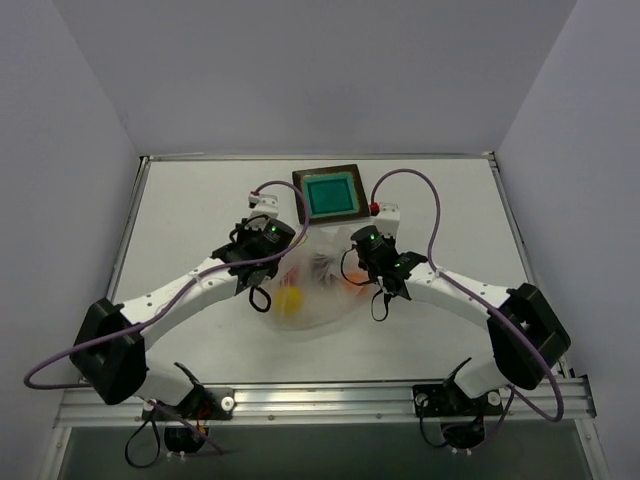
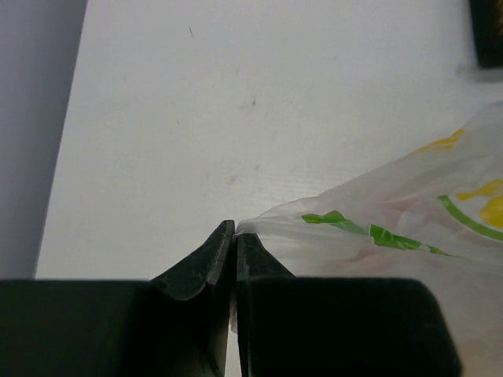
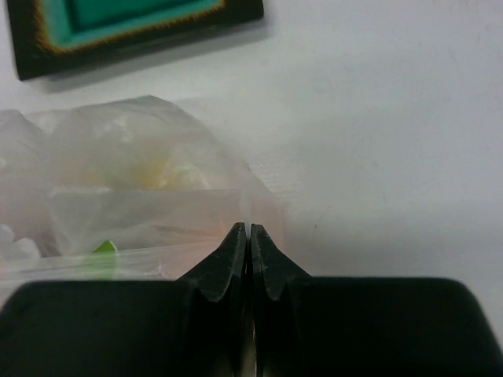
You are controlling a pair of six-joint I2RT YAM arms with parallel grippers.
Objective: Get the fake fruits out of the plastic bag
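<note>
The left gripper point(image 2: 235, 229) and right gripper point(image 3: 248, 229) each clamp an edge of the plastic bag point(image 1: 312, 300). Its film seems light, limp, slippery.

Fake fruits point(image 1: 291, 297) mere blurs inside plastic bag point(image 1: 322, 312)

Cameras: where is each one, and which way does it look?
Top external: above, behind the arms, looking down at the table; both arms show.
Left wrist: on the left arm, looking past the shut left gripper pinching the plastic bag.
Right wrist: on the right arm, looking past the shut right gripper at bag and tray.
Shared: the bag, in all.
</note>
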